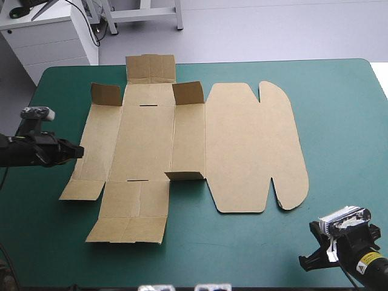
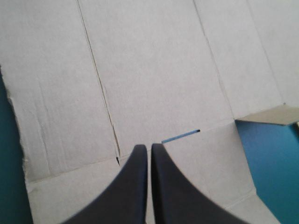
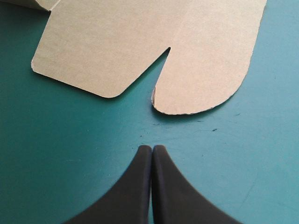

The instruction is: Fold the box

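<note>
- Black fingers of the left gripper (image 2: pixel 150 147) fill the foreground, pressed together into one point with nothing pinched between them.
- It's poised at the left edge of the box (image 1: pixel 145 139), tip over the outermost panel; whether it touches the board, I can't tell.
- Just ahead of that tip there's a narrow slot (image 2: pixel 181 136) cut in the board, teal-green showing through.
- The box itself is a cut brown sheet lying almost flat in the middle of the table, creases plain to see.
- Only four small flaps (image 1: pixel 106 94) stand up from it: three toward its far edge, one toward its near edge.
- Moving right across the box, the lid panel (image 1: pixel 248 145) lies flat, ending in a rounded ear (image 3: pixel 205 70) at each corner.
- Bare teal-green cover (image 1: pixel 339 121) rings the box on every side.
- Off the box's near right corner, well apart from it, the right gripper (image 3: pixel 152 148) is closed tight and empty, aimed at the notch beside the near ear.
</note>
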{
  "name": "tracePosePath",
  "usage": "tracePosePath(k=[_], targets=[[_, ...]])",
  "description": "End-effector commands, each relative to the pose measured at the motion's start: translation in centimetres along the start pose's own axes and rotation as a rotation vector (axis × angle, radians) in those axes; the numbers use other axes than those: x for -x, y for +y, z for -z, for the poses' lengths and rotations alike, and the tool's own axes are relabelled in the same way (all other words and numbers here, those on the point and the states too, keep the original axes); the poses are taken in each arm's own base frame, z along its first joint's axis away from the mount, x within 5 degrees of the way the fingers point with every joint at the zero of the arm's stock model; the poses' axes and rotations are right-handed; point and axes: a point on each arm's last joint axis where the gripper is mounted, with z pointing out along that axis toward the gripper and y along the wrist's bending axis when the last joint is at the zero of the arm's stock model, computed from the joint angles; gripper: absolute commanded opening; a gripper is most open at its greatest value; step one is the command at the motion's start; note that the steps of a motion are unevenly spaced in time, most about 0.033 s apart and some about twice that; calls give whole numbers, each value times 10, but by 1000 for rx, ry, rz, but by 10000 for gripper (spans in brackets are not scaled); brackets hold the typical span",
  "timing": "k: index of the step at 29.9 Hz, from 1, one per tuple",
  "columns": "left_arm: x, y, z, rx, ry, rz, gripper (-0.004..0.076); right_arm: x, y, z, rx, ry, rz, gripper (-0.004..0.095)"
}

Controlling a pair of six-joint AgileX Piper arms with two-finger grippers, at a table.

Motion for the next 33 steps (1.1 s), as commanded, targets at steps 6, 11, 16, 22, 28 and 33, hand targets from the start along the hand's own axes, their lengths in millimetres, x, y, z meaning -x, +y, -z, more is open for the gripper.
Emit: tracePosePath(k=[6,11,16,22,28,33], targets=[[9,18,50,-6,-213,86,18,12,-1,4,-14,-80,5,-19],[13,34,60,44,-247,112,18,12,-1,4,-14,-80,5,-19],[8,60,55,71,-225,181,18,12,-1,4,-14,-80,5,-19],[-1,96,31,113,-123,256,18,12,-1,4,-12,-80,3,-19],[-6,122,6,48,-92,351,167,12,0,4,-3,-81,-5,-19],[-11,141,-14,3,-80,421,433,12,1,4,11,-81,-17,-19]])
